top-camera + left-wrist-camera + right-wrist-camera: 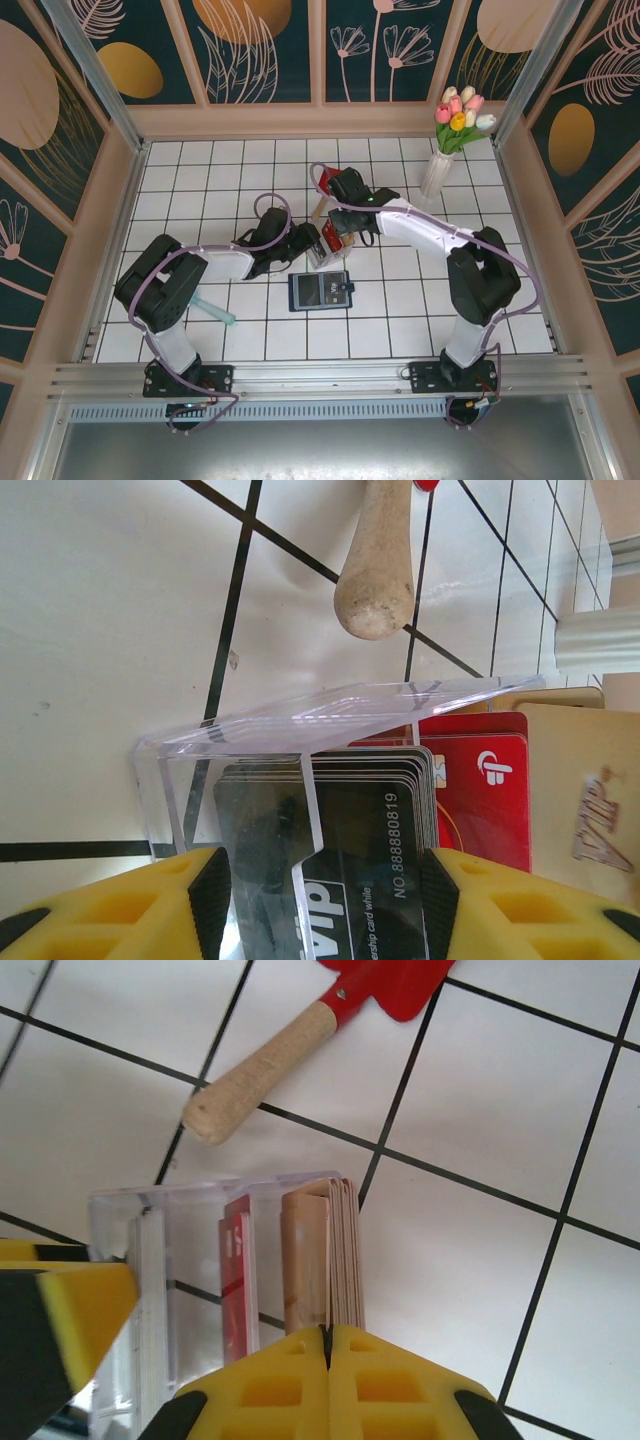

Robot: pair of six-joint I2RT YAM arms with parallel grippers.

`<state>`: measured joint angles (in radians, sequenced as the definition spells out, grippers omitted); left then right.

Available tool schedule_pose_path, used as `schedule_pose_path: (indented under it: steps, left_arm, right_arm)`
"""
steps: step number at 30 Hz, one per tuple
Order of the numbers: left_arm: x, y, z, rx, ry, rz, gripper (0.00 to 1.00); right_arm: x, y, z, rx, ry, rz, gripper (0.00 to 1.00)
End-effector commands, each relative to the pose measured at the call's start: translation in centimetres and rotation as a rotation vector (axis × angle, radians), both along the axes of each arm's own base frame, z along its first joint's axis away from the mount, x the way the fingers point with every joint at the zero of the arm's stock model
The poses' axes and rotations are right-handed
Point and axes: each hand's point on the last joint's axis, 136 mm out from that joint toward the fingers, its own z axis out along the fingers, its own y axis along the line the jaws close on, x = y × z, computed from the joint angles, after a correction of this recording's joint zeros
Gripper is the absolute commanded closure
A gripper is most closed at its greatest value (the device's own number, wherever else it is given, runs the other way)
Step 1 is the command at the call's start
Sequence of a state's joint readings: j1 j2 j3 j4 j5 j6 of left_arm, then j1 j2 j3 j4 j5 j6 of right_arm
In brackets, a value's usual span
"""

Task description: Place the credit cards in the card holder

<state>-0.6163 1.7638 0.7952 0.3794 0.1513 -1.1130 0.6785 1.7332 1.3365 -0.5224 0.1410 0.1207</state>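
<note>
A white tiled table (230, 170) carries everything. The left arm (165, 285) and right arm (470, 270) both reach in to its middle. A vase (437, 172) of tulips (462, 115) stands at the far right, well apart from the work. The wallet (320, 291) lies open and flat between the arms, just on the near side of the clear box (322, 255); I cannot tell if a card sits in its slots. The paddle (270, 1060) lies on the tiles just beyond the box, its wooden handle pointing at it. The cards stand on edge inside the box: a black stack (360, 830), red ones (480, 780) next to it, and a tan stack (330, 1250) at the end. The left gripper (325, 900) has its fingers about half apart, one pad (215, 900) on each side of the box, not clamping it. One left finger (60, 1320) shows by the box wall in the right wrist view. The right gripper (328, 1335) is closed tight, tips together at the top edge of the tan stack. Whether a card is pinched between them I cannot tell.
</note>
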Motion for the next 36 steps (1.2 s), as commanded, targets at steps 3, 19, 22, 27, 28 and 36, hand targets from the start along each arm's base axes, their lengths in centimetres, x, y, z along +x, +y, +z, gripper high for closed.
schedule_pose_path:
  steps: [3,19,22,27,28,36]
  left_arm:
    - [-0.8,1.3,-0.3,0.069,0.007,-0.01,0.44]
    - [-7.8,5.9,0.7,0.121,0.025,-0.055,0.37]
    - [-9.4,6.4,-0.4,0.125,0.067,-0.075,0.36]
    - [-10.9,6.2,-1.9,0.131,0.118,-0.114,0.36]
    - [-11.1,6.0,-2.2,0.133,0.128,-0.123,0.36]
    - [-11.8,3.9,-2.4,0.111,0.132,-0.175,0.37]
  right_arm:
    - [-0.9,0.4,3.9,0.158,0.005,-0.019,0.98]
    - [-10.0,-0.2,3.7,0.488,0.101,-0.131,1.0]
    - [-12.0,0.4,1.2,0.434,0.132,-0.153,1.0]
    - [-13.9,1.8,-2.2,0.423,0.207,-0.196,1.0]
    - [-14.0,1.7,-2.8,0.417,0.206,-0.219,1.0]
    - [-13.5,0.8,-4.5,0.332,0.161,-0.262,1.0]
